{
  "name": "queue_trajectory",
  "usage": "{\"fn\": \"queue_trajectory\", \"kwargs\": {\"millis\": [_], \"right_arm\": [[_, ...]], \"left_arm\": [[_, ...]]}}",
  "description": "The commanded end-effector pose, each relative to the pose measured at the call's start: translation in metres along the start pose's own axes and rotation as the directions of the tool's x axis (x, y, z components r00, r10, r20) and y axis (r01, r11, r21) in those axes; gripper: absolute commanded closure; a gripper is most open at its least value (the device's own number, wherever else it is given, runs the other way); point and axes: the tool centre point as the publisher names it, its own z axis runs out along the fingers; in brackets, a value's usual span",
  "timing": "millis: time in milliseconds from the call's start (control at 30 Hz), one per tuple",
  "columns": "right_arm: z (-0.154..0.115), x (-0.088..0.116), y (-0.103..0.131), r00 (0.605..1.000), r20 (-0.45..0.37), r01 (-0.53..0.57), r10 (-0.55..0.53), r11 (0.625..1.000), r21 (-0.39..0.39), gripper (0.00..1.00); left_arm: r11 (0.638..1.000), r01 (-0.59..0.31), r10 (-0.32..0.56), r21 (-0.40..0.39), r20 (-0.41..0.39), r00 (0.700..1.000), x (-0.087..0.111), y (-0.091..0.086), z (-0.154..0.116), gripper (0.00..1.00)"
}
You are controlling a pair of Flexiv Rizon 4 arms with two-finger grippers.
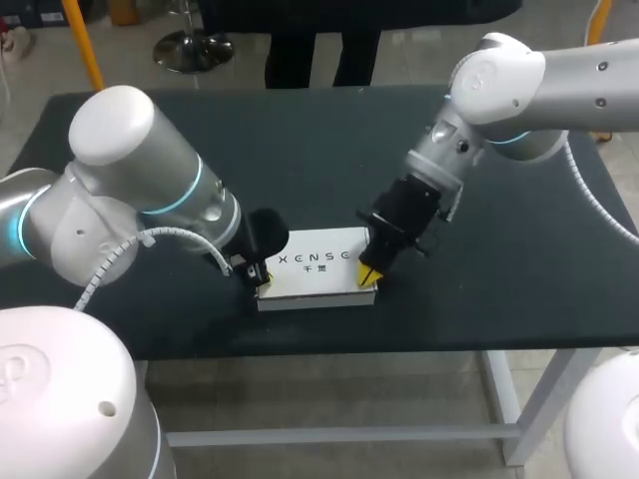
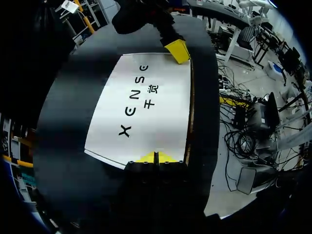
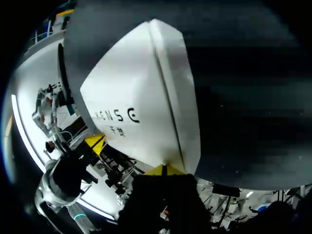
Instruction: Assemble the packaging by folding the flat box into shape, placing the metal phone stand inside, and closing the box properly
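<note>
1. The white box (image 1: 315, 264) lies flat on the dark table (image 1: 499, 259) near its front edge. Its long axis runs from one gripper to the other.
2. It looks closed, a plain white slab with dark print running lengthwise along its top face.
3. The left gripper (image 2: 156, 157) has its yellow tips pressed together on the box's near end edge.
4. The right gripper (image 3: 165, 170), tips also together, sits at the opposite end, on a corner.

A dark, matte worktop (image 1: 519, 279) with rounded corners stands on a white metal frame (image 1: 499, 399) with a crossbar.
</note>
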Motion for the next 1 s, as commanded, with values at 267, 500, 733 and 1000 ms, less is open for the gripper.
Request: {"fn": "queue_trajectory", "kwargs": {"millis": [267, 500, 733, 1000], "right_arm": [[-0.014, 0.012, -0.018, 0.998, -0.001, 0.068, -0.068, 0.996, -0.063, 1.00], [-0.009, 0.007, -0.009, 0.999, -0.002, 0.054, -0.054, 0.997, -0.055, 1.00], [-0.002, -0.004, 0.005, 1.000, -0.020, 0.021, -0.022, 1.000, -0.020, 1.00], [-0.008, -0.003, 0.000, 0.999, -0.032, 0.042, -0.043, 0.999, -0.032, 1.00]], "left_arm": [[0.999, -0.049, 0.049, 0.001, 0.062, 0.997, 0.007, -0.015, -0.017, 1.00], [0.999, -0.046, 0.046, -0.004, 0.033, 0.998, 0.005, -0.014, -0.003, 1.00], [1.000, -0.018, 0.018, -0.006, -0.003, 1.000, 0.000, -0.008, 0.012, 1.00], [1.000, -0.021, 0.021, 0.005, 0.025, 0.999, 0.008, -0.009, -0.002, 1.00]]}}
